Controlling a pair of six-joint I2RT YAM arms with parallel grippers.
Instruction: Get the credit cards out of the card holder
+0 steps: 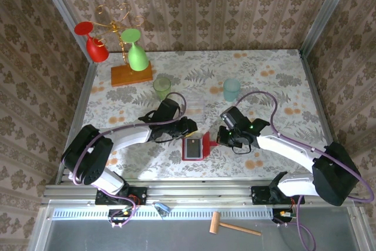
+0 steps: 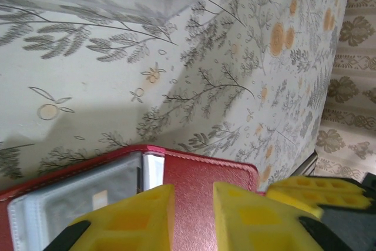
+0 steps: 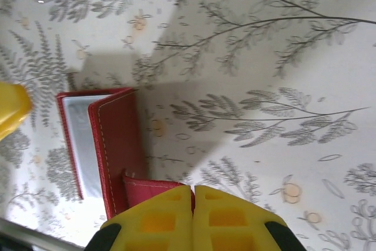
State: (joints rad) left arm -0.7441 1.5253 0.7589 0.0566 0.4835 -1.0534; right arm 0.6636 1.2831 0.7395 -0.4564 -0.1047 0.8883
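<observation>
Two tools flank your card holder [image 1: 194, 148] on the worktop [image 1: 282, 86]: right tool [image 3: 192, 189] pinched shut on its limp strap tab [image 3: 153, 191], left tool [image 2: 194, 195] narrowly parted over the cover, perhaps touching. Expect stiff, slick credit cards; pinch an exposed edge.

Nothing legible – no text, label, brand, number or sign can be read in any view. The holder [image 2: 200, 186] shows just a grey blur under its plastic – too soft to tell whether anything is printed there.
</observation>
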